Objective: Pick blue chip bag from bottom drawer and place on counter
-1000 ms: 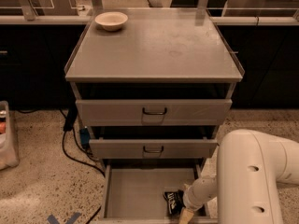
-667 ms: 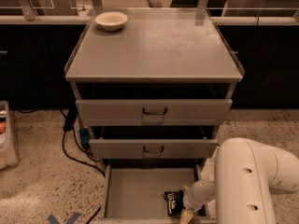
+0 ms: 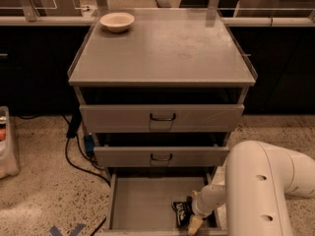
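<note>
gripper [image 3: 195,223] | low in bottom drawer [image 3: 142,200] (front right corner) | just beside blue chip bag [image 3: 181,211] | grip state: open, holding nothing

worktop [image 3: 167,48]: matte grey, faint smudges. bowl [image 3: 116,21]: cream. bottom drawer [image 3: 142,203]: plain grey floor and walls. upper drawers [image 3: 197,117]: grey, dark handles [image 3: 163,117]. blue chip bag [image 3: 181,212]: dark blue-black, white markings. gripper finger, at bottom drawer's front right: pale tan. arm [image 3: 256,191]: white. floor [image 3: 44,195]: speckled beige.

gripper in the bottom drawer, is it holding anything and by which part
Holding nothing: the gripper is down in the drawer, right beside the chip bag.
</note>
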### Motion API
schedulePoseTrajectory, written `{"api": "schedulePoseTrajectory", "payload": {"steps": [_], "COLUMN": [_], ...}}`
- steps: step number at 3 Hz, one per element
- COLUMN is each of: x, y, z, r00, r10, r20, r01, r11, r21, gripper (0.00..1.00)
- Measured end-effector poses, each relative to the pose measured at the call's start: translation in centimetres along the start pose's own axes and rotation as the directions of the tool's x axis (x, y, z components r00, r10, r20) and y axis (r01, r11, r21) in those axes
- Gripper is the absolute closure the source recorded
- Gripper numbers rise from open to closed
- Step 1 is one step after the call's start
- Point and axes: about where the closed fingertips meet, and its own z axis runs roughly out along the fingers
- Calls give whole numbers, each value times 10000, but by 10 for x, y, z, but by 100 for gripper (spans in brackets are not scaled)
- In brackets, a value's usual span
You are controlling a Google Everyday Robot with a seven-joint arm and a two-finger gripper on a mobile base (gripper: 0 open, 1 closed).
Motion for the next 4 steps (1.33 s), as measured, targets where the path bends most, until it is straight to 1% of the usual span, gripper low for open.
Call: {"api": "schedulePoseTrajectory", "payload": {"steps": [1, 2, 3, 4], "x": [-8, -7, -5, -2], "y": [-12, -22, -27, -28], "z": [-9, 1, 10, 11], "r00": [9998, 9995, 9990, 9984], "r10": [-196, -287, -402, -485], "r20": [11, -104, -216, -278], "r01": [196, 288, 404, 487], "r11": [9998, 9995, 9991, 9988], "r21": [96, 100, 90, 46], "gripper": [0, 0, 0, 0]}}
